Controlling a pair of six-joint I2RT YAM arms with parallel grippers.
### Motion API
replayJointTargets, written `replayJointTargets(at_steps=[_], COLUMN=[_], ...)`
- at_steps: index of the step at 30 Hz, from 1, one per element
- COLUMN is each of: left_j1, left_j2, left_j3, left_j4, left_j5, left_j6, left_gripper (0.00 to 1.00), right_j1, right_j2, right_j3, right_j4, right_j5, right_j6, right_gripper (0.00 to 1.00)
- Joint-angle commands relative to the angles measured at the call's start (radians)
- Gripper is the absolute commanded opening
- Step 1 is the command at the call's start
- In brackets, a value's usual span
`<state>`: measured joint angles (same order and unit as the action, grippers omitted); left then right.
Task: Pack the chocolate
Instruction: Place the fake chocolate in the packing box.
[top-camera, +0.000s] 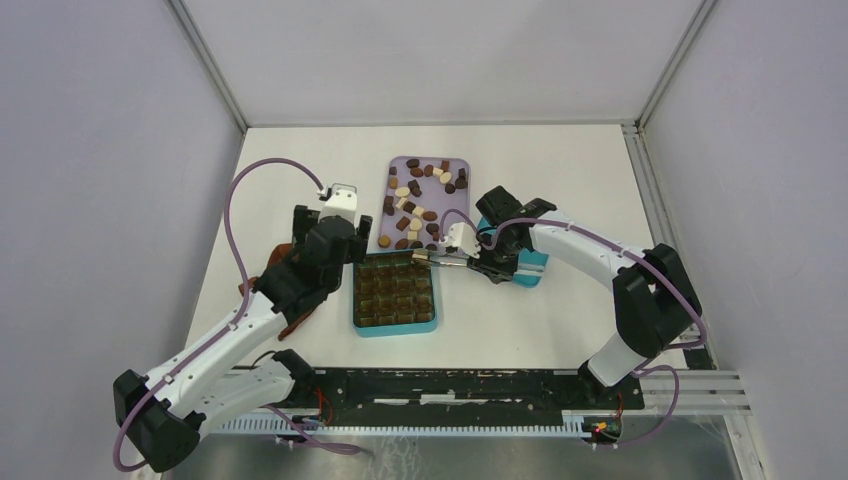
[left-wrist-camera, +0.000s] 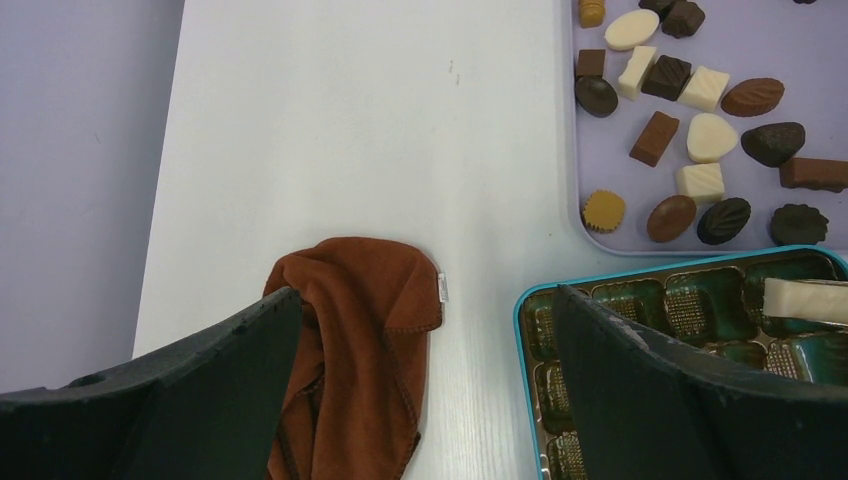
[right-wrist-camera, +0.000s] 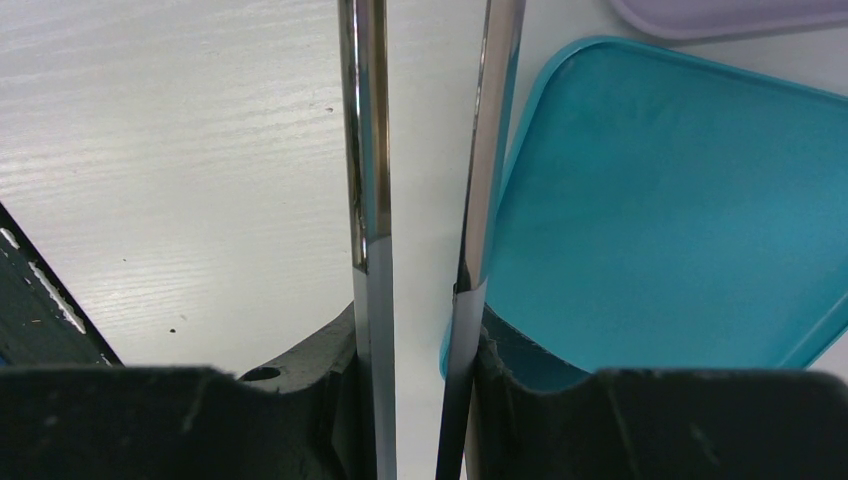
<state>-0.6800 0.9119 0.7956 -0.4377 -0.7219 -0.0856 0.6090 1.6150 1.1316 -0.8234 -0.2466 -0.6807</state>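
Observation:
Chocolate pieces (top-camera: 415, 205) (left-wrist-camera: 710, 135), dark, mid brown and cream-white, lie scattered on a lavender tray (top-camera: 395, 170) (left-wrist-camera: 830, 60). The teal box (top-camera: 395, 327) (left-wrist-camera: 520, 305) with its brown gridded insert sits just in front of the tray. No cream-white piece (left-wrist-camera: 805, 298) lies in a compartment yet. My right gripper (top-camera: 482, 263) (right-wrist-camera: 420, 340) is shut on metal tongs (top-camera: 435, 260) (right-wrist-camera: 365, 150), whose tips reach over the box's far right corner; the tips are out of the wrist view. My left gripper (top-camera: 330, 250) (left-wrist-camera: 425, 300) hangs open, empty, over the box's left edge.
A reddish-brown cloth (top-camera: 295, 320) (left-wrist-camera: 360, 330) lies crumpled left of the box, under my left fingers. The teal lid (top-camera: 532, 270) (right-wrist-camera: 660, 200) lies right of the box beneath my right gripper. The lavender tray's corner (right-wrist-camera: 720, 15) shows beyond the lid.

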Motion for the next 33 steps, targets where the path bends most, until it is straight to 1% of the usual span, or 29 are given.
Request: replayJointTargets(at_steps=[1, 6, 10, 13, 16, 19, 22, 24, 28, 30, 33], left_j1=[0.006, 0.009, 0.010, 0.010, 0.011, 0.012, 0.011, 0.013, 0.012, 0.012, 0.013], left_j2=[0.004, 0.005, 0.004, 0.004, 0.001, 0.000, 0.001, -0.006, -0.022, -0.039, -0.051], left_j3=[0.009, 0.008, 0.007, 0.007, 0.007, 0.006, 0.006, 0.006, 0.039, 0.040, 0.028], left_j4=[0.050, 0.050, 0.050, 0.050, 0.050, 0.051, 0.053, 0.053, 0.020, 0.024, 0.056], left_j5=[0.014, 0.016, 0.020, 0.021, 0.021, 0.022, 0.029, 0.060, 0.138, 0.204, 0.311], left_j6=[0.002, 0.001, 0.002, 0.002, 0.000, 0.001, -0.005, -0.012, -0.084, -0.142, -0.240], left_gripper=[1.00, 1.00, 1.00, 1.00, 1.00, 1.00, 1.00, 1.00, 1.00, 1.00, 1.00], right_j1=[0.010, 0.009, 0.009, 0.008, 0.009, 0.004, -0.030, -0.079, -0.179, -0.219, -0.248], right_j2=[-0.009, -0.008, -0.010, -0.009, -0.014, -0.026, -0.042, -0.052, -0.078, -0.078, -0.064], right_j3=[0.031, 0.033, 0.037, 0.041, 0.046, 0.065, 0.088, 0.100, 0.092, 0.082, 0.070], right_j4=[0.030, 0.031, 0.029, 0.028, 0.026, 0.009, -0.011, -0.019, -0.010, -0.005, 0.009], right_j5=[0.015, 0.014, 0.006, 0.000, -0.019, -0.067, -0.135, -0.185, -0.215, -0.201, -0.134], right_j6=[0.009, 0.010, 0.012, 0.012, 0.013, 0.013, 0.009, 0.007, 0.007, 0.006, -0.004], right_gripper=[0.25, 0.34, 0.40, 0.41, 0.41, 0.39, 0.37, 0.37, 0.37, 0.37, 0.38])
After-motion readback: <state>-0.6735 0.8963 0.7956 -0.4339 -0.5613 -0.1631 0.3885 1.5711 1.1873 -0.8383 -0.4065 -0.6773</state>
